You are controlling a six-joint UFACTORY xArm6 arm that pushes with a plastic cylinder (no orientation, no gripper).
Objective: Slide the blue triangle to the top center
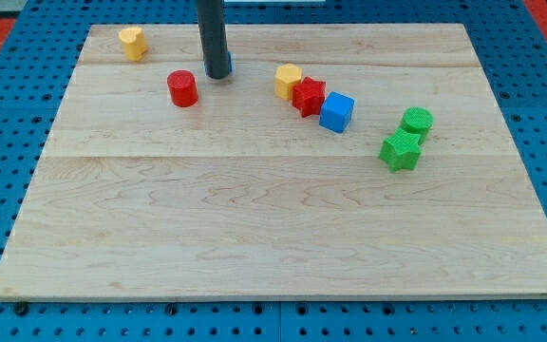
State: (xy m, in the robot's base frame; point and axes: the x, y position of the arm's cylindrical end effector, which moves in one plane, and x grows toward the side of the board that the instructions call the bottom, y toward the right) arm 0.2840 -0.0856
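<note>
Risk first: my tip (217, 75) sits upper left of center on the desk (254, 228), and only a sliver of blue, presumably the blue triangle (228, 63), peeks out right behind the rod, so a slightly off-line shove could let it slip sideways off the tip. No fingers on this rig, just a bare rod holding nothing.

Left to right: yellow block (133, 42) far upper left, red cylinder (182, 88) just left of the tip, then yellow hexagon (288, 81), red star (309, 96) and blue cube (336, 112) touching in a diagonal row, green cylinder (416, 122) and green star (401, 150) at right. Nothing blocks top center.
</note>
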